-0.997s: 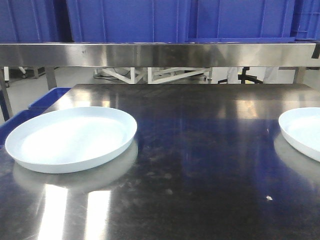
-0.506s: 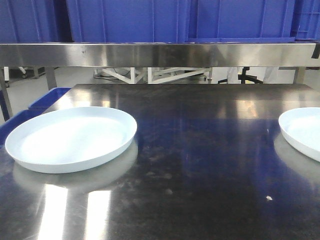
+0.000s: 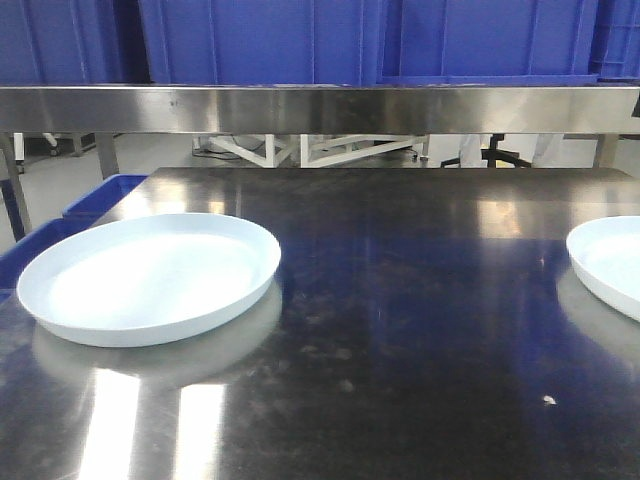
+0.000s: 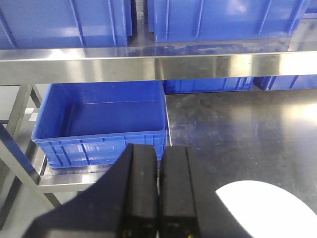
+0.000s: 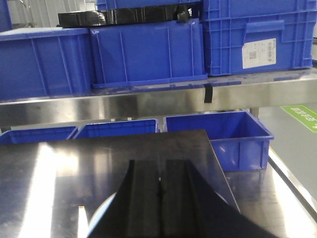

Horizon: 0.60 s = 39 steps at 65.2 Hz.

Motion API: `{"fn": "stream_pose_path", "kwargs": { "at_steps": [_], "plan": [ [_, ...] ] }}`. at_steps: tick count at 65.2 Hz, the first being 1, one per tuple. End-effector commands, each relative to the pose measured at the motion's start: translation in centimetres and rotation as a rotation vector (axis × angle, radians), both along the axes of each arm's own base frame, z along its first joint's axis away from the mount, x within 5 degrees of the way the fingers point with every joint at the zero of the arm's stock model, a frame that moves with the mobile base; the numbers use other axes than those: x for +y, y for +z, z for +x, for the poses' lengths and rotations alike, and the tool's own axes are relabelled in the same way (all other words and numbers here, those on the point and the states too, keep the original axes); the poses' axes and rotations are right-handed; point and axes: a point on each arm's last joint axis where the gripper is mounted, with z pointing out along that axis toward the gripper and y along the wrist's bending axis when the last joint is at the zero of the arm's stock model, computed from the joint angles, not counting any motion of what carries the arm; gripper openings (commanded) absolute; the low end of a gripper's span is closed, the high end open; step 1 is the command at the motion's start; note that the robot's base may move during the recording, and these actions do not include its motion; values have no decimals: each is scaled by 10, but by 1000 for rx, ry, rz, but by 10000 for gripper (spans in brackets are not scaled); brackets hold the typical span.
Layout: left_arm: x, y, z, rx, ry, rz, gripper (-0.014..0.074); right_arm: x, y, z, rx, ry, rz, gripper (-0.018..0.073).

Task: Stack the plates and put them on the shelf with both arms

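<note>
Two pale white plates lie flat on the dark steel table. One plate [image 3: 150, 278] is at the left, the other plate [image 3: 612, 262] is cut off by the right edge. Neither gripper shows in the front view. In the left wrist view my left gripper [image 4: 159, 151] is shut on nothing, above the table's left edge, with a plate [image 4: 267, 210] at its lower right. My right gripper [image 5: 159, 166] is also shut and empty, and a sliver of a plate [image 5: 99, 218] shows beneath its left side. The steel shelf [image 3: 320, 108] runs across above the table's far side.
Blue crates [image 3: 260, 40] fill the shelf top. An open blue bin [image 4: 101, 121] sits below the table's left side, and another blue bin [image 5: 223, 136] stands past its right edge. The table surface [image 3: 400, 300] stretches between the plates.
The front view has shifted slightly: both plates and the shelf sit a few pixels further right than a second ago. Nothing on the table has moved.
</note>
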Motion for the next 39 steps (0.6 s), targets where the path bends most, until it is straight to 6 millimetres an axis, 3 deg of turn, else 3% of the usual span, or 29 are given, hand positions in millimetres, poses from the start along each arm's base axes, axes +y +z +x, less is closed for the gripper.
{"fn": "stream_pose_path", "kwargs": {
  "at_steps": [1,6,19,29,39],
  "plan": [
    [-1,21,-1,-123,-5,-18,99,0,48,-7,-27,-8,-17,49],
    [-1,20,-2,-113,-5,-17,99,0,68,0,80,-5,-8,49],
    [-6,16,-4,-70,-29,-12,99,-5,101,54,392,4,17,49],
    [-9,16,-4,-66,-46,-21,99,-6,112,86,360,12,11,49],
    [-9,16,-4,-66,-46,-21,99,-7,117,94,286,12,12,49]
  ]
}}
